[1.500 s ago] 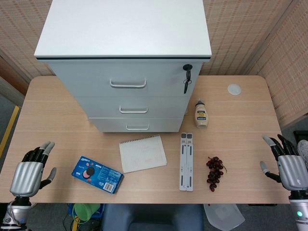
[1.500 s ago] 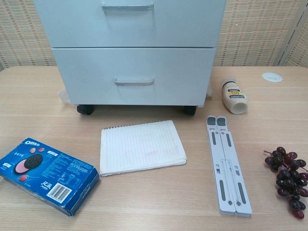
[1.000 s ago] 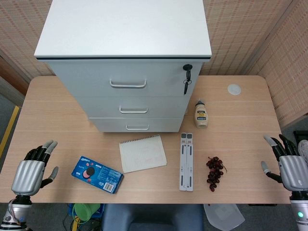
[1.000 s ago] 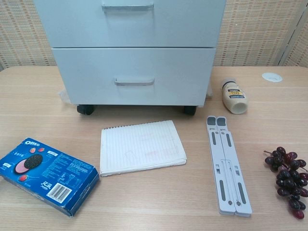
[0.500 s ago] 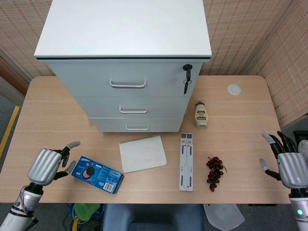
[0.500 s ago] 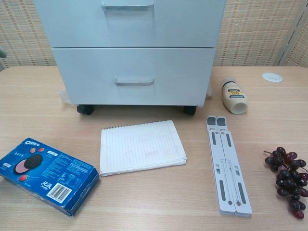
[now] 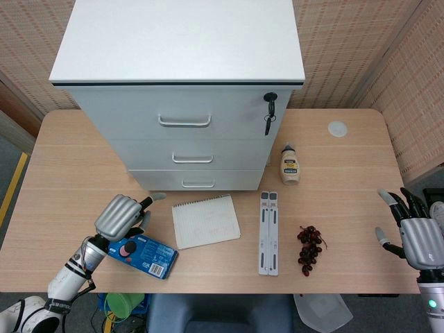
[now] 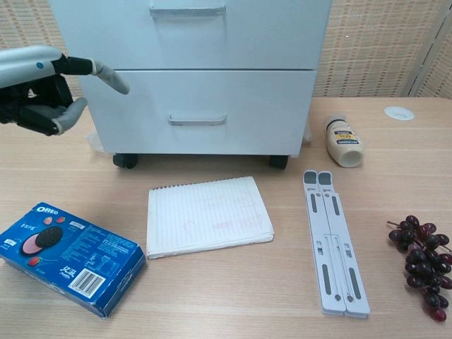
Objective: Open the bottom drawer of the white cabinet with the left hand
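Observation:
The white cabinet (image 7: 180,76) stands at the back of the table with three closed drawers. Its bottom drawer (image 7: 195,180) (image 8: 198,113) carries a small silver handle (image 7: 198,184) (image 8: 197,121). My left hand (image 7: 123,216) (image 8: 44,88) hovers above the table left of the bottom drawer, empty, with fingers partly curled and one finger reaching toward the cabinet. It is clear of the handle. My right hand (image 7: 416,236) stays at the table's right edge, fingers spread and holding nothing.
A blue Oreo box (image 7: 141,251) (image 8: 67,257) lies just under and right of the left hand. A notebook (image 7: 205,220) (image 8: 208,215), a folded white stand (image 7: 269,232), grapes (image 7: 309,244), a sauce bottle (image 7: 290,164) and a key (image 7: 269,114) in the top drawer's lock also show.
My left hand has moved from the table's left front edge and swung right and forward toward the cabinet's lower left, coming into the chest view. The right hand has barely moved.

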### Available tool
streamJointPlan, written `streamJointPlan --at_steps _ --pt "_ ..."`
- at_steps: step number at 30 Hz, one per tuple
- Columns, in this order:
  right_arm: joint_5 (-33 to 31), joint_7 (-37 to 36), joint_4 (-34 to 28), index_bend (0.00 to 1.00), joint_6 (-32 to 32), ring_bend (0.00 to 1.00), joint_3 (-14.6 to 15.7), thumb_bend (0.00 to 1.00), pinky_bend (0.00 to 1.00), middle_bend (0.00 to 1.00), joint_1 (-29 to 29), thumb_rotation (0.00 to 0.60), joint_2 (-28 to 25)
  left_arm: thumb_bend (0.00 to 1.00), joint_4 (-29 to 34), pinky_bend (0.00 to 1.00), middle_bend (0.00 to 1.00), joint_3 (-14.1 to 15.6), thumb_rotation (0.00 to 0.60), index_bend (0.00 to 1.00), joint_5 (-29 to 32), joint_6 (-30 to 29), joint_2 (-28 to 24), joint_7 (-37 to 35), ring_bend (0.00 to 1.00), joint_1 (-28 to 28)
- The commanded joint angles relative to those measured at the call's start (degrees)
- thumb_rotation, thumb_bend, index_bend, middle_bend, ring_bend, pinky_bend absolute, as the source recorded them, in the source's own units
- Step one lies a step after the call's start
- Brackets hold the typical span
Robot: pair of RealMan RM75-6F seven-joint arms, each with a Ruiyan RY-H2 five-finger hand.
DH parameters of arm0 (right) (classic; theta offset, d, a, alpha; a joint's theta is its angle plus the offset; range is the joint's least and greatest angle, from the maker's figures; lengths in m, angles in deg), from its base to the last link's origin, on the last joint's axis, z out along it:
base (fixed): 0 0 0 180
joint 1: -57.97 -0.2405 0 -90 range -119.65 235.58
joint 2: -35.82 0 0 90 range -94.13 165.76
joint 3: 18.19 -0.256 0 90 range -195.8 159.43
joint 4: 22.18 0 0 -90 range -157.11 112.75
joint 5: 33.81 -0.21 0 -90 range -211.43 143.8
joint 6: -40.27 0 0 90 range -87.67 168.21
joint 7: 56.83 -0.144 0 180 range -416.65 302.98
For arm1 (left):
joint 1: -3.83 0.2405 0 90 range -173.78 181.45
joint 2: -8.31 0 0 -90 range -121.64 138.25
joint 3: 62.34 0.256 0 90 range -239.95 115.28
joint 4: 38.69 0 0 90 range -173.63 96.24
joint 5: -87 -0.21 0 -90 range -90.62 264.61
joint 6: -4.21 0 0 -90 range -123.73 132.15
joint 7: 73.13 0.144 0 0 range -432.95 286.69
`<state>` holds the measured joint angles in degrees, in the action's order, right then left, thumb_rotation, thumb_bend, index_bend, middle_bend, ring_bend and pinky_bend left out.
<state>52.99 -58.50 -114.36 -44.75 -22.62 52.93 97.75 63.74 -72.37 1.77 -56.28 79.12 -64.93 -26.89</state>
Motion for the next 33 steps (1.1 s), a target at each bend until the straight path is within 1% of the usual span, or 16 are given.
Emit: streamJointPlan --at_steps 1,4,8,15,24,33 --pt "-0.1 -0.1 0.2 0.1 0.2 0.08 0.0 0.33 0.1 0.17 0.0 0.6 0.1 0.7 -1.3 1.0 1.0 -1.4 0.6 0.19 3.5 1.7 3.2 2.7 1.0 -2.3" --pt "-0.3 -0.4 0.5 0.1 0.4 0.08 0.0 0.33 0.1 0.17 -0.1 0.6 0.1 0.71 -2.6 1.0 1.0 -2.3 0.6 0.19 6.5 2.1 6.1 5.1 1.0 -3.7" --pt "-0.5 -0.7 0.9 0.1 0.7 0.08 0.0 0.33 0.1 0.17 -0.3 0.6 0.2 0.71 -3.8 1.0 1.0 -3.4 0.6 0.19 10.5 2.6 9.6 6.7 1.0 -5.4" --pt "-0.9 -1.4 1.7 0.1 1.2 0.08 0.0 0.33 0.1 0.17 -0.5 0.6 0.3 0.71 -6.4 1.0 1.0 -4.1 0.6 0.19 15.8 3.0 14.0 11.4 1.0 -8.2" --pt "-1.1 -2.1 2.3 0.1 1.3 0.08 0.2 0.33 0.1 0.17 -0.3 0.6 0.6 0.71 -9.2 1.0 1.0 -4.6 0.6 0.2 22.4 3.9 17.8 15.8 1.0 -11.4" --pt "-1.4 -2.6 2.8 0.1 1.3 0.08 0.3 0.33 0.1 0.17 0.0 0.6 0.7 0.71 -11.1 1.0 1.0 -4.7 0.6 0.2 25.4 3.6 19.6 17.0 1.0 -13.2"
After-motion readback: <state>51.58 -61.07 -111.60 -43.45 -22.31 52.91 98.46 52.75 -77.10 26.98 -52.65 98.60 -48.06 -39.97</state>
